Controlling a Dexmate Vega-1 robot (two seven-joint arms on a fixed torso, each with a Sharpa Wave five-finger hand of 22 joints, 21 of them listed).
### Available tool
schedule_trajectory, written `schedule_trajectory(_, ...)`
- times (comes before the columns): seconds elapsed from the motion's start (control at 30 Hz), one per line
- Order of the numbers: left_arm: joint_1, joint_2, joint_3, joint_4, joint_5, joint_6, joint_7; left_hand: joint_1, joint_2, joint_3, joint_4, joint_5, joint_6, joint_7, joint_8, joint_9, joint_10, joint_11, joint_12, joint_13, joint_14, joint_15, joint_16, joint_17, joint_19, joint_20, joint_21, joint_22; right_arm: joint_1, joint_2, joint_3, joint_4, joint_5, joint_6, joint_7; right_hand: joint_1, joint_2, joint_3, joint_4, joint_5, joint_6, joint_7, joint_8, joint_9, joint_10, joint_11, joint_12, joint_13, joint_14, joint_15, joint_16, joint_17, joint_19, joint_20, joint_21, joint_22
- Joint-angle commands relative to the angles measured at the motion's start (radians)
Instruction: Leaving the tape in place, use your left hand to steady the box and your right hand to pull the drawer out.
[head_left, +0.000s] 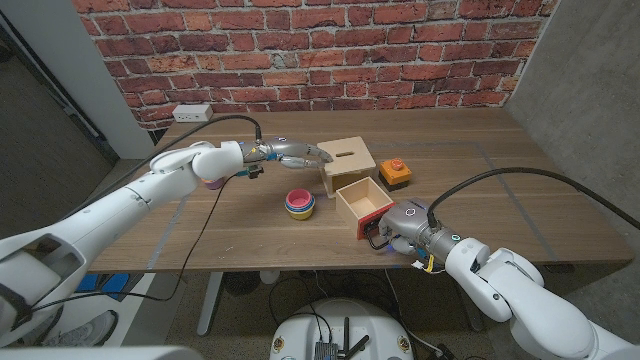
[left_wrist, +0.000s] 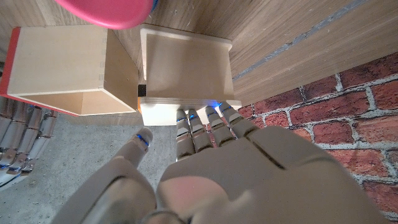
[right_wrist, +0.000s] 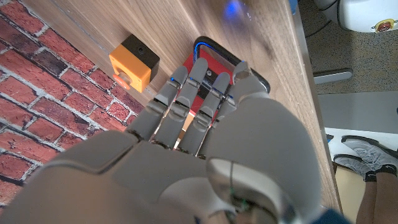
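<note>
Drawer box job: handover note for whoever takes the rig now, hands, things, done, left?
Left hand: fingertips touch the wooden box at its left side, steadying it.
Right hand: at the drawer's red front; its fingers rest on that front in the right wrist view. I cannot tell whether it grips.
Drawer: out of the box, lying just in front of it, open and angled.
Pink tape roll: beneath the left forearm, left in place.
Done: drawer pulled out.
Left: probably only releasing both hands.

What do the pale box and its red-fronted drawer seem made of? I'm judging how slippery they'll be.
Pale box: looks like unfinished light plywood, matte, with layered edges showing. Red-fronted drawer: same pale wood, finger-jointed corners; its front looks painted red, finish unclear.
</note>
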Motion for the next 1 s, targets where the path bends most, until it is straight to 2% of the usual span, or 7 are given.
schedule_trajectory(0.03,0.008,0.006,-0.008,-0.006,0.001,-0.001,0.007,-0.001,0.068,0.005,0.001,-0.002,0.010,-0.002,-0.002,0.006,0.007,0.002,0.008,0.003,0.010,-0.082,0.007,0.004,0.010,-0.160,0.001,0.002,-0.008,0.019,-0.005,-0.015,-0.042,-0.002,0.066,-0.006,-0.024,-0.011,0.008,0.006,-0.061,-0.003,-0.031,-0.002,-0.081,0.000,-0.004,-0.008,-0.071,-0.104,-0.007,-0.015,-0.018,-0.059,-0.009,0.002)
schedule_trajectory(0.17,0.005,0.005,-0.008,-0.002,0.003,-0.006,0.007,-0.001,0.068,0.006,0.001,-0.002,0.011,-0.002,-0.002,0.006,0.007,0.002,0.008,0.003,0.009,-0.082,0.007,0.004,0.011,-0.160,0.001,0.002,-0.010,0.023,-0.002,-0.020,-0.047,0.000,0.084,-0.036,-0.039,-0.024,0.019,0.010,-0.117,-0.006,-0.062,-0.005,-0.171,-0.003,-0.003,-0.018,-0.152,-0.096,-0.007,-0.034,-0.042,-0.039,-0.020,0.000)
schedule_trajectory(0.4,-0.007,-0.005,-0.007,0.013,0.007,-0.023,0.020,-0.001,0.069,0.008,0.001,-0.002,0.010,-0.003,-0.002,0.006,0.004,0.006,0.007,0.003,0.004,-0.081,0.004,0.004,0.010,-0.161,0.000,0.002,-0.018,0.029,0.012,-0.028,-0.044,0.002,0.103,-0.068,-0.052,-0.037,0.028,0.013,-0.166,-0.002,-0.088,-0.007,-0.239,-0.003,-0.001,-0.024,-0.204,-0.091,-0.001,-0.046,-0.062,-0.023,-0.030,-0.001)
schedule_trajectory(0.67,-0.012,-0.017,-0.012,0.021,-0.001,-0.029,0.036,-0.001,0.069,0.009,0.001,-0.002,0.007,-0.004,-0.004,0.006,0.001,0.006,0.006,0.003,0.003,-0.081,0.005,0.004,0.011,-0.159,0.001,0.002,-0.050,0.030,0.042,-0.032,-0.031,-0.005,0.064,-0.088,-0.046,-0.045,0.035,0.014,-0.174,0.000,-0.094,-0.007,-0.255,-0.007,0.007,-0.026,-0.227,-0.088,0.009,-0.043,-0.072,-0.013,-0.034,-0.003)
schedule_trajectory(0.77,-0.014,-0.024,-0.014,0.027,-0.012,-0.031,0.042,-0.001,0.069,0.010,0.000,-0.002,0.006,-0.004,-0.004,0.006,0.000,0.006,0.006,0.003,0.002,-0.082,0.004,0.004,0.011,-0.159,0.001,0.002,-0.060,0.028,0.057,-0.034,-0.017,-0.007,0.054,-0.113,-0.036,-0.050,0.049,0.013,-0.174,0.004,-0.095,-0.007,-0.255,-0.006,0.011,-0.027,-0.227,-0.083,0.016,-0.043,-0.072,-0.010,-0.034,-0.003)
schedule_trajectory(1.0,-0.025,-0.028,-0.013,0.031,-0.007,-0.036,0.047,0.000,0.068,0.011,-0.001,-0.002,0.006,-0.004,-0.004,0.006,-0.001,0.005,0.005,0.003,0.002,-0.083,0.005,0.004,0.012,-0.158,0.001,0.002,-0.090,0.013,0.095,-0.036,0.021,0.000,0.000,-0.142,-0.029,-0.056,0.062,0.012,-0.170,0.006,-0.094,-0.007,-0.252,-0.006,0.016,-0.028,-0.224,-0.085,0.022,-0.045,-0.069,-0.008,-0.033,-0.004)
